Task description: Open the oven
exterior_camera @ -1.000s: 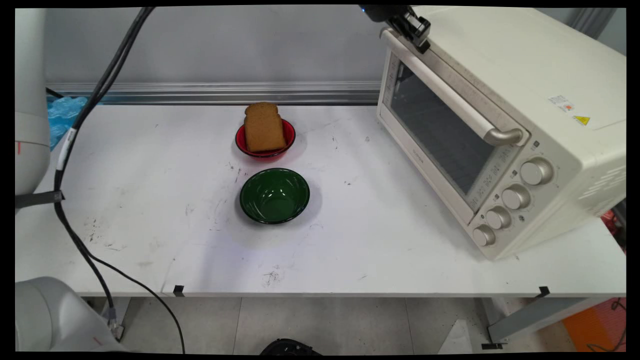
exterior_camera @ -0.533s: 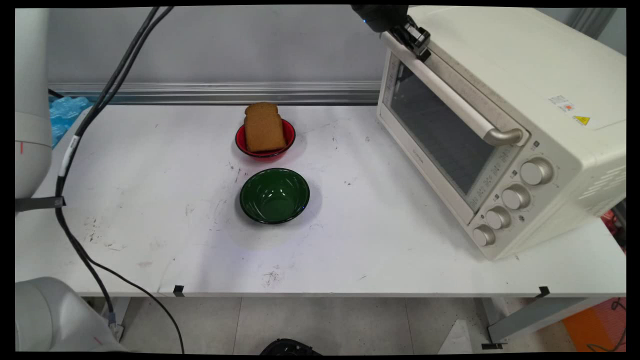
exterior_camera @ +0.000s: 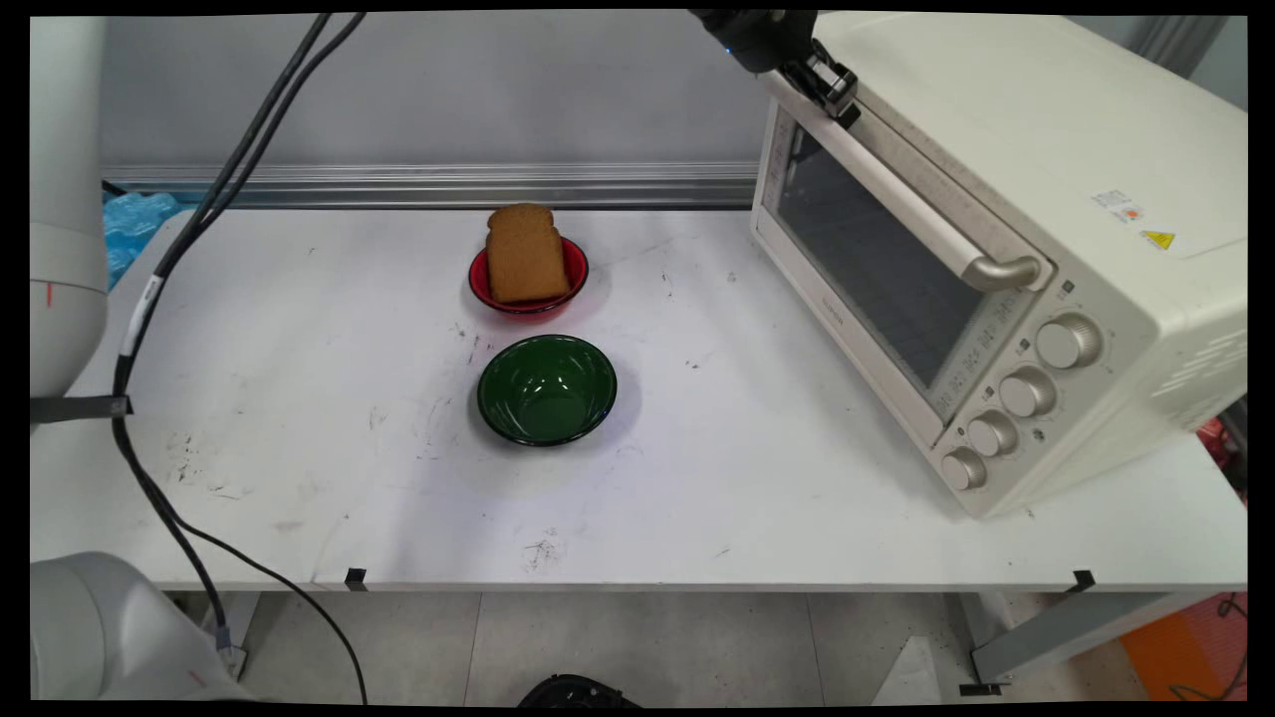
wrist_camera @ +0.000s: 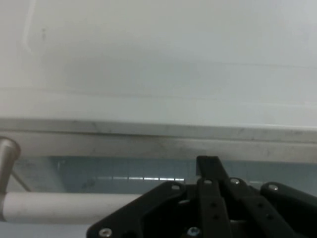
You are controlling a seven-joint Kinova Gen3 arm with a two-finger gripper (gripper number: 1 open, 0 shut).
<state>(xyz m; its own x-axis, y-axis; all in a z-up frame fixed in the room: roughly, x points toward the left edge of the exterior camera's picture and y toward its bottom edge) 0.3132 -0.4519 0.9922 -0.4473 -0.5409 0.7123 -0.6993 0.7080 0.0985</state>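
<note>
Scanning from my remote station, left to right:
Cables: black cables (exterior_camera: 149, 299) hang down the left side, over the white table (exterior_camera: 299, 478).
Red bowl: a small round red bowl (exterior_camera: 529, 282) sits towards the table's back, with a brown slice of toast (exterior_camera: 524, 255) leaning upright in it.
Green bowl: a round dark green glossy bowl (exterior_camera: 547, 388) stands just in front of the red one, apart from it, holding nothing I can see.
Gripper: the black two-finger gripper (exterior_camera: 832, 90) is at the top edge of the main view, up against the far upper corner of the oven door, at the far end of the handle.
Gripper state: the pincer is shut, but I cannot tell whether it has hold of anything; in the hand view its linkage (wrist_camera: 208, 208) covers the spot.
Oven: a cream-coloured toaster oven (exterior_camera: 1006, 259) fills the table's right side, glass door shut, its long pale bar handle (exterior_camera: 896, 189) running across the door's top, four round knobs (exterior_camera: 1016, 398) down its near side.
</note>
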